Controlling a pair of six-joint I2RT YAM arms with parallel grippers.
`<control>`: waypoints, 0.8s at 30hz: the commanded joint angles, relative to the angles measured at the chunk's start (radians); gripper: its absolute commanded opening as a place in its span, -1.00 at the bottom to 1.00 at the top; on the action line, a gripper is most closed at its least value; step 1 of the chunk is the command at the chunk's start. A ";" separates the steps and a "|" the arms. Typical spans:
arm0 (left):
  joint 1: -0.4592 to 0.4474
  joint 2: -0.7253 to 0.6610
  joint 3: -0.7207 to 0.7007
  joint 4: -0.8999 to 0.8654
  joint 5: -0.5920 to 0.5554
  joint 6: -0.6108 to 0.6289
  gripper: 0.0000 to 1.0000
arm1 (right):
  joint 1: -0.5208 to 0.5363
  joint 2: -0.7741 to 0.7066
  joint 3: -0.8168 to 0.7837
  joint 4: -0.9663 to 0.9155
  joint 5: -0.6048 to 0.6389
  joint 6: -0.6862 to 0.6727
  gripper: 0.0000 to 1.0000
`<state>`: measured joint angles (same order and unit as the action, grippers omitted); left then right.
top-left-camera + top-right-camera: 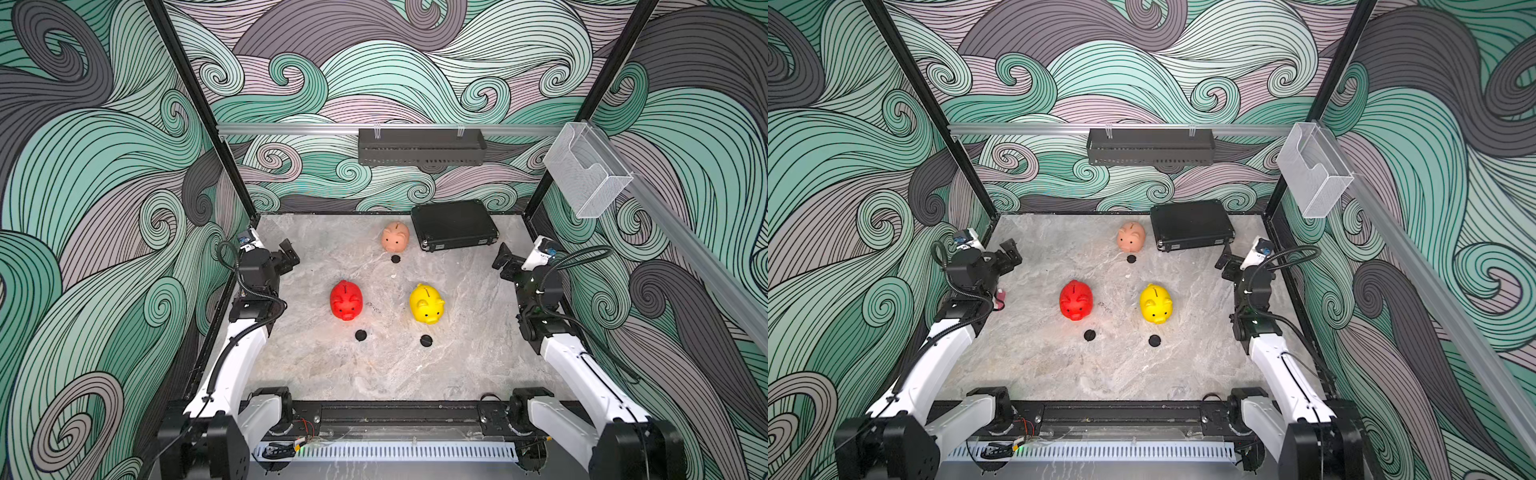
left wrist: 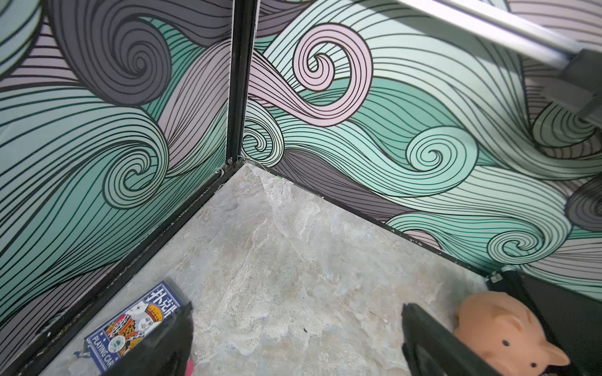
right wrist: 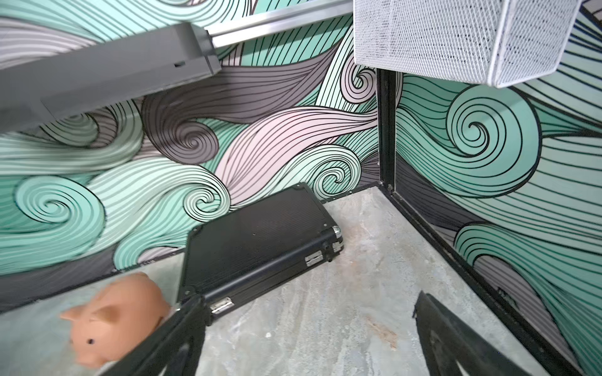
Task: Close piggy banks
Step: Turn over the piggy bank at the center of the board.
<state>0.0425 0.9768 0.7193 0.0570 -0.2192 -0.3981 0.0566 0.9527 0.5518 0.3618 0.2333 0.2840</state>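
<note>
Three piggy banks stand upright on the marble table in both top views: a red one (image 1: 346, 300) (image 1: 1076, 300), a yellow one (image 1: 426, 303) (image 1: 1155, 304) and a peach-pink one (image 1: 395, 237) (image 1: 1131, 237) farther back. A small black round plug lies in front of each: (image 1: 360, 335), (image 1: 426, 340), (image 1: 395, 259). My left gripper (image 1: 289, 253) (image 2: 296, 307) hovers open and empty at the table's left side. My right gripper (image 1: 505, 257) (image 3: 308, 298) hovers open and empty at the right side. Both wrist views catch the peach-pink pig (image 2: 508, 328) (image 3: 120, 315) beside a finger.
A black rectangular case (image 1: 455, 224) (image 3: 257, 244) lies shut at the back right, next to the peach-pink pig. A blue playing-card box (image 2: 133, 325) lies by the left wall. A grey tray (image 1: 422, 146) and a white mesh holder (image 1: 586, 170) hang on the rails above.
</note>
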 commanded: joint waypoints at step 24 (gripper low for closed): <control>-0.028 -0.153 -0.060 -0.487 0.719 -0.219 0.51 | 0.281 0.054 0.237 -0.579 -0.643 0.418 0.60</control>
<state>0.0311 0.8097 0.6525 -0.4438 0.4324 -0.5930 0.2756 0.9642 0.7467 -0.1955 -0.3679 0.6582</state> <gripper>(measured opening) 0.759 0.805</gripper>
